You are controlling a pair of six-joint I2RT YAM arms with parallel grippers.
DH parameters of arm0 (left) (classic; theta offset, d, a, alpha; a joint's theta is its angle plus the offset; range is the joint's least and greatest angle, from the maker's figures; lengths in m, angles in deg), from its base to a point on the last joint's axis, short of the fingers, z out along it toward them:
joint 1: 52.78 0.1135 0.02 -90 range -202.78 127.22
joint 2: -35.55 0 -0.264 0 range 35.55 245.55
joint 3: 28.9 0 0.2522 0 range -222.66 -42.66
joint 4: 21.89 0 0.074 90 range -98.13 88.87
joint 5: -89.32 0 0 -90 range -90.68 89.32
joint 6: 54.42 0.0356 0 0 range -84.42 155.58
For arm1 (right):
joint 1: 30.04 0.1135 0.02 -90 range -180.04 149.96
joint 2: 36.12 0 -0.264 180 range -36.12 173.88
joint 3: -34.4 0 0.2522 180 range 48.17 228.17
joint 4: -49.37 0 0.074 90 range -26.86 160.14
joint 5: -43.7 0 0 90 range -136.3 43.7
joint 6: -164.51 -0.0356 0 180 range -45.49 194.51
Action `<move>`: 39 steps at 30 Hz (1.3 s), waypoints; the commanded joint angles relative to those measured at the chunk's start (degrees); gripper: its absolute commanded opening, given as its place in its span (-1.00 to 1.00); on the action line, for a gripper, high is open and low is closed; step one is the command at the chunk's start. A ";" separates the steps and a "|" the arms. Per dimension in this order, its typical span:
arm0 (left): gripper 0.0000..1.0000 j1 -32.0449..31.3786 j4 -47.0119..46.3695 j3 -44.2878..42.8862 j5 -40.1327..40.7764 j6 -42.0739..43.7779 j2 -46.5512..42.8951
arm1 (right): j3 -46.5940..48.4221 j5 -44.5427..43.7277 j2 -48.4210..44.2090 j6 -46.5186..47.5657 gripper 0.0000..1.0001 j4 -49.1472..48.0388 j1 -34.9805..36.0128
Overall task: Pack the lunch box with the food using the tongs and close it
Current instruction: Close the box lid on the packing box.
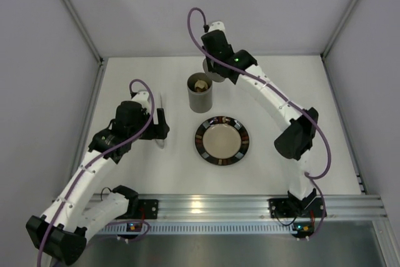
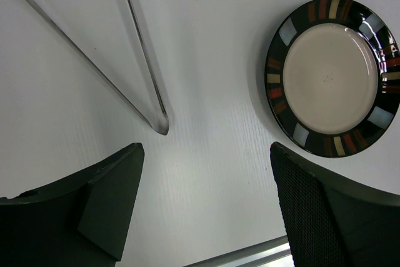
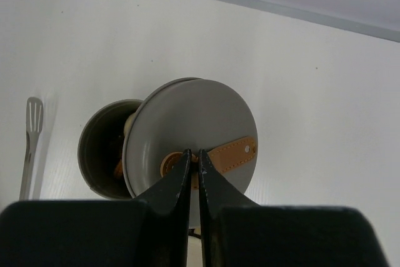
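right wrist: my right hand (image 3: 194, 154) is clamped on the tan strap (image 3: 234, 151) of the lid (image 3: 187, 114). light, stiff, slick, i reckon; strap's the hold. left hand (image 2: 205, 149) spread near the tongs (image 2: 147, 85).

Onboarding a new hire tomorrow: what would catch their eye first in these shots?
The right tool, shut on the tan strap of the grey lid, holds the lid up beside the open lunch box at the far middle of the table. Nearer the arms, the striped plate is empty. The tongs lie on the table just ahead of the open left tool.
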 commanded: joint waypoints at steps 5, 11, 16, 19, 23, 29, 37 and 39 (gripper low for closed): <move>0.73 -0.13 -1.85 0.20 -0.47 0.40 0.00 | 10.16 -4.50 7.77 5.45 -1.00 0.32 5.03; 0.73 -0.13 -1.85 0.20 -0.56 0.40 0.26 | 11.66 -4.94 11.12 6.86 -1.00 -1.18 6.35; 0.72 -0.13 -1.94 0.20 -0.56 0.40 0.44 | 11.66 -4.95 12.09 7.65 -1.00 -1.88 7.58; 0.73 -0.13 -1.94 0.20 -0.56 0.40 0.52 | 11.84 -5.30 12.61 8.53 -1.00 -2.24 8.55; 0.72 -0.13 -1.94 0.20 -0.56 0.40 0.70 | 12.01 -5.56 13.67 9.94 -1.00 -2.94 9.69; 0.72 -0.13 -1.94 0.20 -0.56 0.40 0.79 | 12.45 -6.61 15.34 12.14 -1.00 -3.47 10.75; 0.72 -0.13 -1.85 0.20 -0.56 0.40 0.87 | 12.10 -8.72 16.48 12.23 -1.00 -2.76 10.83; 0.72 -0.13 -1.85 0.20 -0.56 0.49 0.88 | 12.02 -10.12 16.57 12.23 -1.00 -2.94 11.10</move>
